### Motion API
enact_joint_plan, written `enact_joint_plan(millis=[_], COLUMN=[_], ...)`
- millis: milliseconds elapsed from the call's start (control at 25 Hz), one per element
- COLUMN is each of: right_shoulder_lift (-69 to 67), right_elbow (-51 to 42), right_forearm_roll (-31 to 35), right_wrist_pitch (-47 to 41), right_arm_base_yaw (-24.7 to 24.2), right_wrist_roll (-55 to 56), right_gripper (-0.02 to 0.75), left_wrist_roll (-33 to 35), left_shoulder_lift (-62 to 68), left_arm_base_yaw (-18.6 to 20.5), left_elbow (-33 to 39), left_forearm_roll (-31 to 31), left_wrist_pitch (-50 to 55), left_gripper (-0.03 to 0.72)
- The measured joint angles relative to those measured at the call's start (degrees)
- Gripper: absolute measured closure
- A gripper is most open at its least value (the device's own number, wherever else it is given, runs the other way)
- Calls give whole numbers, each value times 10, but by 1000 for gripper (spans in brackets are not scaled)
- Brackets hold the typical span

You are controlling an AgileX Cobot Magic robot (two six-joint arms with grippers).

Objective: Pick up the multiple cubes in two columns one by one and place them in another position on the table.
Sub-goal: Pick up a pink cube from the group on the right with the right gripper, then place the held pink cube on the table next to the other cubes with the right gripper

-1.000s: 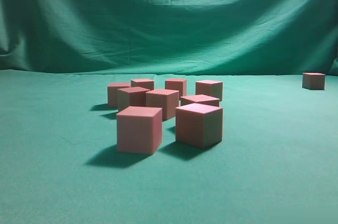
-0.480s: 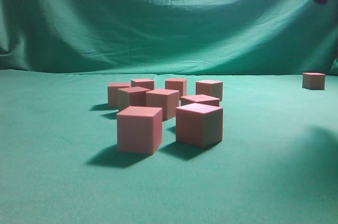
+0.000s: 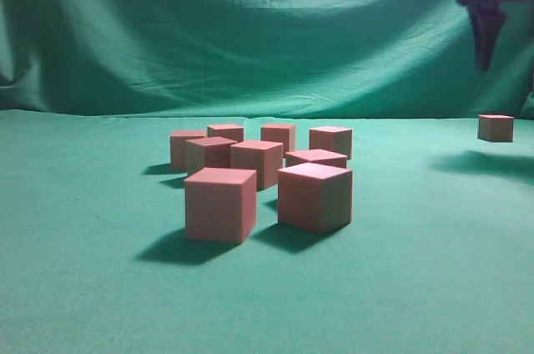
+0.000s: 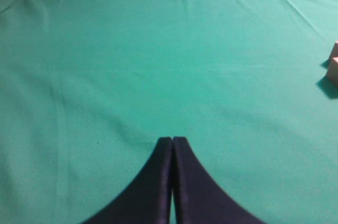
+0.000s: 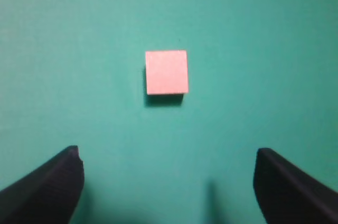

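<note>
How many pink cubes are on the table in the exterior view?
10 visible: nine clustered in two columns mid-table, from the front pair back, and one lone cube far right below the right gripper. Others may be hidden.

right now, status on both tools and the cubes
Left tool shut, empty. Right tool open, high over lone cube. Cube cluster untouched. Nothing in the way.

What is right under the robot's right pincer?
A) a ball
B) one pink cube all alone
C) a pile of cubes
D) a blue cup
B: the right wrist view looks straight down past the open right pincer at one lone pink cube on the green cloth, with nothing else near it.
</note>
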State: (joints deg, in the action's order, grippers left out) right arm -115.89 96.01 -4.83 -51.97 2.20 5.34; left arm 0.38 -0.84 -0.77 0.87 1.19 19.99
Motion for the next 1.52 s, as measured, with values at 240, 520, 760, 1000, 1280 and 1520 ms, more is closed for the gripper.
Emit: enact_joint_plan(millis=[240, 520, 760, 1000, 1280, 1520], right_shoulder_lift=[-105, -154, -164, -166, -120, 11], right_elbow=[94, 123, 123, 148, 249, 281], right_forearm_roll=[1, 18, 40, 42, 91, 155], right_wrist_pitch=[-8, -6, 0, -24, -133, -193], right_arm_base_yaw=[-8, -20, -20, -20, -3, 64], right_wrist_roll=[-13, -26, -42, -46, -50, -83], right_gripper=[204, 204, 300, 484, 484, 484], left_wrist_roll=[0, 0, 0, 0, 0, 0], left_shoulder_lift=[0, 0, 0, 0, 0, 0], left_arm_base_yaw=[0, 0, 0, 0, 0, 0], left_elbow=[0, 0, 0, 0, 0, 0], left_forearm_roll=[0, 0, 0, 0, 0, 0], left_wrist_pitch=[0, 0, 0, 0, 0, 0], left_gripper=[688, 688, 688, 688, 688, 688])
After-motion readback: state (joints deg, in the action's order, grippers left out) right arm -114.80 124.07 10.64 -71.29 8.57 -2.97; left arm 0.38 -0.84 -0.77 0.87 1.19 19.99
